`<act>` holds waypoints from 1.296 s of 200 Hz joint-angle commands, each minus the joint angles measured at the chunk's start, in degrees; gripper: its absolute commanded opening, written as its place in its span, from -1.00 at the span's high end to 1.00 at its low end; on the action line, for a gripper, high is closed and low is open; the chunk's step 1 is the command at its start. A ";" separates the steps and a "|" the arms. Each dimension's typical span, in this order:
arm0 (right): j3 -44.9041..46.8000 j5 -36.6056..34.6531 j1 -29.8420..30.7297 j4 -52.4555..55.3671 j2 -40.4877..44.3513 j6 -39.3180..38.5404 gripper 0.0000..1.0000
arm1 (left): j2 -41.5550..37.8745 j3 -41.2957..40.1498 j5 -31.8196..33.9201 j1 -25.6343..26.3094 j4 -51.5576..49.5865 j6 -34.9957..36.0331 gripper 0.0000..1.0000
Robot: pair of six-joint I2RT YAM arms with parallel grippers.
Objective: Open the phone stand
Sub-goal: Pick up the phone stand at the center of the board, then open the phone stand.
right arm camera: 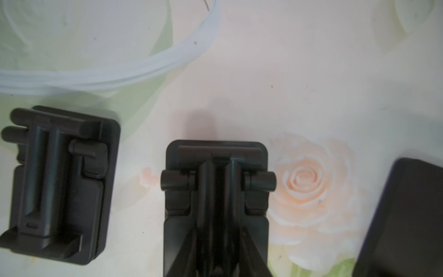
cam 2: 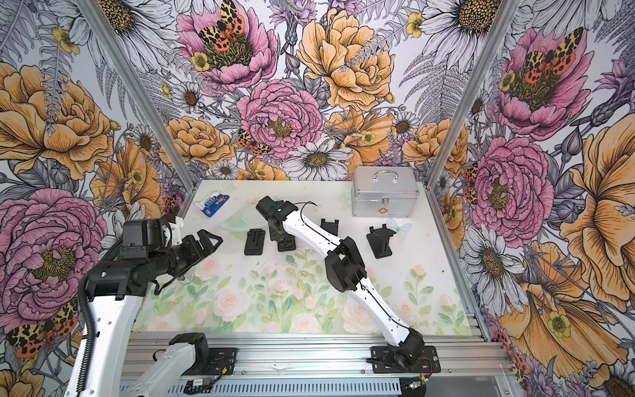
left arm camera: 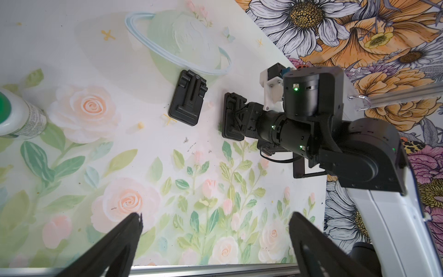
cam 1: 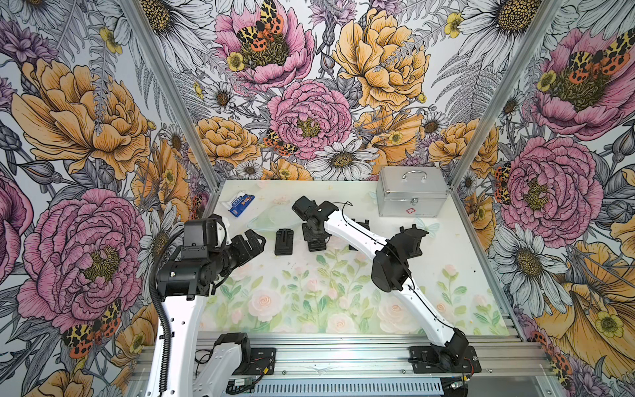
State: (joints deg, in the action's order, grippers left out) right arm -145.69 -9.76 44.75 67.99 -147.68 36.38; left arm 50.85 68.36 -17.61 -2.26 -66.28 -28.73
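Clamping the centre arm of the phone stand with the right gripper, well apart from the silver first-aid case. Holding the left gripper wide apart, empty, farther off. Risks lifting the stand unopened, nothing pinning its base.

Matt black moulded plastic forms the phone stand, set on a smooth, faintly glossy printed surface; the case is dull silvery metal, its handle polished.
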 commanded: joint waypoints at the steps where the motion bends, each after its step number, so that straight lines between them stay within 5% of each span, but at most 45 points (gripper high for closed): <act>1: -0.62 4.57 -2.06 0.12 7.28 -0.13 1.00 | 1.77 2.12 1.28 -0.05 5.10 -1.82 -0.98; 110: 3.27 21.91 -10.57 -0.24 24.17 2.07 1.00 | 23.34 15.27 4.22 16.26 19.71 -5.03 -0.98; 172: 25.55 32.20 -16.17 -14.80 38.94 7.92 1.00 | 29.34 16.43 -3.41 17.73 27.84 -6.75 -0.97; 259: 58.74 46.93 -25.65 -47.03 54.41 24.88 1.00 | 31.93 2.15 -18.98 17.44 52.91 -17.99 -0.98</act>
State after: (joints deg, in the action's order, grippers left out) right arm -94.30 30.48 21.19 38.00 -98.19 53.08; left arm 81.82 74.41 -29.10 14.90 -25.04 -41.54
